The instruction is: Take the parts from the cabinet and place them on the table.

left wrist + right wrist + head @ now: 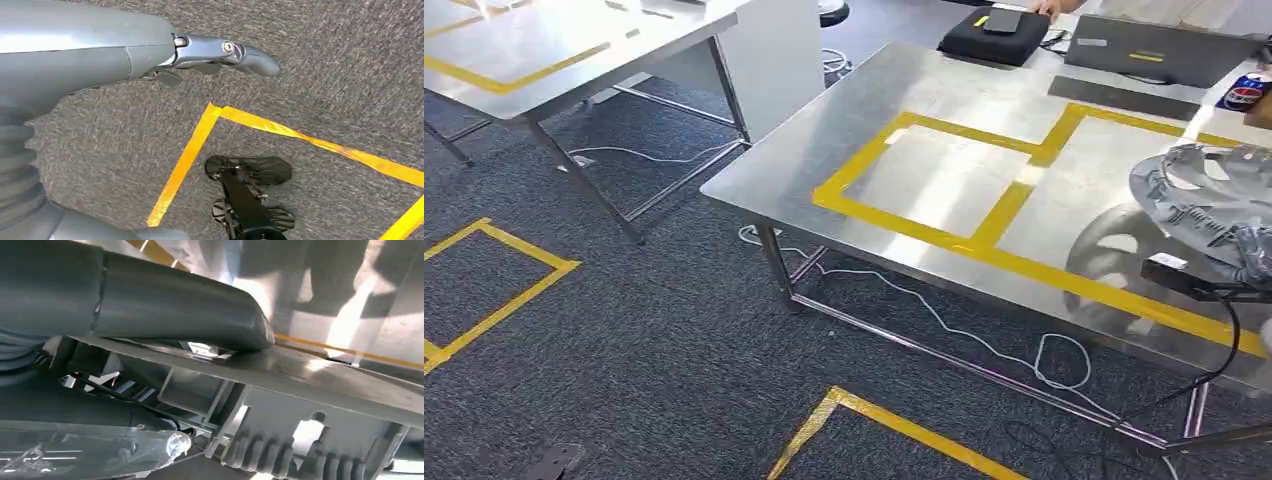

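My right hand grips the grey round plastic wheel cover with spokes at its rim: in the right wrist view my thumb lies flat on one face and my darker fingers press the ribbed underside. The cover hangs above the right part of the shiny steel worktop, tilted, with its hollow face turned partly up and its reflection on the metal below. It is round, so I cannot tell a long axis. My left hand hangs over the dark grey carpet near yellow floor tape, fingers stretched out, holding nothing.
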You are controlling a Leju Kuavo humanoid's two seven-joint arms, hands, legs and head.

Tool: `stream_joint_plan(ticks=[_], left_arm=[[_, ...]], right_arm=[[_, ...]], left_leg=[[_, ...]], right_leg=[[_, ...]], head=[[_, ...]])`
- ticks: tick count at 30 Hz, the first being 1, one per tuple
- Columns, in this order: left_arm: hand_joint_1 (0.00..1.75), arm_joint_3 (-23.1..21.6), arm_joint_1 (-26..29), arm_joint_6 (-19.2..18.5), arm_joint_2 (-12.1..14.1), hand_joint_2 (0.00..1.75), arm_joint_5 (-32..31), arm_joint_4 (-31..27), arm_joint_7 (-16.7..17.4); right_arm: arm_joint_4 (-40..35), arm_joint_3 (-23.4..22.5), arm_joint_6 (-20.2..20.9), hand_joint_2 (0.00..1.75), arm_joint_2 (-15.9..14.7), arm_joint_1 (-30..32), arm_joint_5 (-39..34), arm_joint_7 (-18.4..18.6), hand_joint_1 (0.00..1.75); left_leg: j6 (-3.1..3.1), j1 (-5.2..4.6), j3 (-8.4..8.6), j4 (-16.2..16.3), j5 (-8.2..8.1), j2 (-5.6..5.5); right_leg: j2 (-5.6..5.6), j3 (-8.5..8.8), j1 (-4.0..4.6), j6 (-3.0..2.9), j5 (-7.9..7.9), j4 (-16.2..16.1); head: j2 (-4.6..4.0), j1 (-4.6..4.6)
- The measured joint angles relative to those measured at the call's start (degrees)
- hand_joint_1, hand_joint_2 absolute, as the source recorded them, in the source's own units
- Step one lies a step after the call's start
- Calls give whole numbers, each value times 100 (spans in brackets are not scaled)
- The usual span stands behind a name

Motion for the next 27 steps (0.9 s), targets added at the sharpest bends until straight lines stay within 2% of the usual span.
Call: stream_joint_plan(ticks=[6, 11, 13, 14, 15, 16, 17, 18, 19, 20, 22, 25, 27], left_arm=[[0, 0, 3, 0, 4, 175, 9, 0, 0], [0, 2, 5, -48, 2, 175, -26, 0, -70], [0, -29, 6, -87, -4, 175, -325, 0, -96], [0, -143, 4, 66, -202, 175, -652, 9, -99], [0, -320, -14, 452, -491, 175, -902, 4, -16], [0, -469, -53, 853, -759, 175, -962, 6, 57], [0, -560, -106, 1028, -1064, 175, -975, 42, 92], [0, -621, -143, 1056, -1170, 175, -970, 53, 83], [0, -647, -163, 910, -1325, 175, -966, 120, 31], [0, -671, -161, 766, -1358, 175, -951, 149, -26], [0, -706, -143, 506, -1176, 175, -909, 146, -113], [0, -763, -119, 409, -997, 175, -894, 125, -164], [0, -774, -118, 389, -999, 175, -894, 125, -168]], right_arm=[[182, -4, 0, 0, 15, -10, -109, -7, 175], [287, -24, 76, 0, 15, -4, -240, -210, 175], [298, -24, 90, 0, 17, 34, -264, -247, 175], [302, -24, 77, 0, 43, 61, -221, -178, 175], [313, -22, 59, 0, 111, 98, -145, -51, 175], [317, -20, 26, 0, 171, 150, -92, 46, 175], [324, -13, -9, 0, 243, 202, -46, 81, 175], [326, -2, -39, 0, 287, 248, -17, 57, 175], [328, -2, -63, 0, 314, 270, -6, 11, 175], [328, 0, -85, 0, 337, 265, 4, -51, 175], [339, 0, -85, 0, 363, 255, 28, -101, 175], [372, 9, -74, 0, 406, 241, 127, -116, 175], [394, 24, -59, 0, 457, 201, 162, -114, 175]], left_leg=[[0, 0, -1, 0, 0, -1], [0, 0, -1, 0, 0, 0], [0, 0, -2, 0, 0, -1], [1, -4, -3, 1, 0, -1], [6, -17, -3, 1, 2, -1], [16, -36, -3, -1, 8, -1], [20, -36, -12, 0, 10, -1], [20, -30, -16, -1, 12, -2], [21, -24, -20, 2, 10, -1], [19, -11, -19, 2, 10, 9], [20, -7, -19, 3, 9, 13], [24, -7, -23, 0, 19, 8], [17, 1, -25, -2, 24, 7]], right_leg=[[-2, -2, 0, 0, 0, 0], [1, -4, 0, 0, 0, 0], [-1, -3, 0, 0, 0, 0], [-2, -3, -3, 0, 0, -1], [-3, -4, -15, 3, 2, -2], [-4, -7, -32, 16, 9, -2], [-4, -12, -31, 18, 11, -1], [-3, -12, -21, 23, 14, -2], [1, -10, -17, 25, 16, -9], [17, -9, -4, 22, 25, -20], [24, -12, -5, 25, 36, -31], [8, -12, -5, 25, 36, -30], [8, -11, 3, 24, 36, -29]], head=[[2, 0], [0, -2], [0, 0], [0, -7], [0, 2], [0, -11], [0, -11], [0, 11], [0, 2], [0, 4], [0, 0], [0, -5], [0, -2]])
